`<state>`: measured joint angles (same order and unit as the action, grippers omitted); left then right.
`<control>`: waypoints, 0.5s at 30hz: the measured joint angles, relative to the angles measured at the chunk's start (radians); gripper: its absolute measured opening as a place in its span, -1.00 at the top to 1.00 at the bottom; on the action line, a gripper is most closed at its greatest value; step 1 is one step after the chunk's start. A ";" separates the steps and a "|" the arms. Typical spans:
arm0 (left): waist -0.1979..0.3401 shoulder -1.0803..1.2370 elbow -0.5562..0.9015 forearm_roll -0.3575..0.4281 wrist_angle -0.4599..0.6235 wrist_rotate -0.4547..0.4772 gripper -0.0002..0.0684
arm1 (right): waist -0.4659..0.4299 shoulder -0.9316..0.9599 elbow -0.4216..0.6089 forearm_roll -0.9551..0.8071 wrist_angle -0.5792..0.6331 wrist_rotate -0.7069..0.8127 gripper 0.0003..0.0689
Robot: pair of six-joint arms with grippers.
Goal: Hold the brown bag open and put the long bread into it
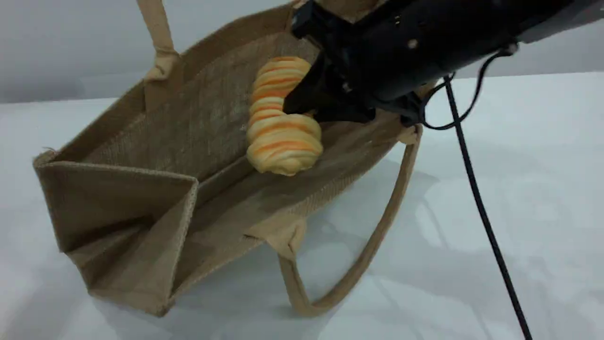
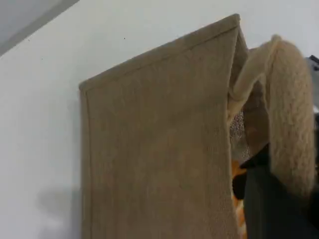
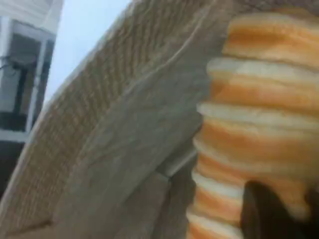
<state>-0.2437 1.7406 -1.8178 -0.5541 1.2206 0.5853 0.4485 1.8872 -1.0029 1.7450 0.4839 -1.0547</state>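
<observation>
The brown bag (image 1: 141,198) lies tilted on the white table with its mouth gaping toward the camera. One beige handle (image 1: 158,28) runs taut up out of the top edge. In the left wrist view that handle (image 2: 291,129) drapes over my left gripper (image 2: 271,209), which is shut on it, beside the bag's outer wall (image 2: 159,149). The long bread (image 1: 283,137), yellow with orange stripes, hangs inside the bag's mouth with my right gripper (image 1: 302,101) shut on its upper part. Up close, the bread (image 3: 259,99) fills the right wrist view against the bag's weave (image 3: 124,139).
The bag's second handle (image 1: 377,236) loops loosely down onto the table (image 1: 519,189) in front. A black cable (image 1: 481,208) trails from the right arm across the table's right side. The bag's gusseted end (image 1: 118,236) folds inward at the near left.
</observation>
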 joint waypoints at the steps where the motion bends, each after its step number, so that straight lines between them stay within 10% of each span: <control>1: 0.000 0.000 0.000 0.000 -0.001 0.000 0.76 | 0.008 0.009 -0.011 0.000 -0.007 0.001 0.88; 15: 0.000 0.000 0.000 0.001 0.000 0.000 0.76 | 0.032 0.051 -0.086 -0.001 -0.016 -0.123 0.51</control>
<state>-0.2437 1.7406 -1.8178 -0.5531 1.2205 0.5853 0.4801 1.9385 -1.0892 1.7443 0.4675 -1.1772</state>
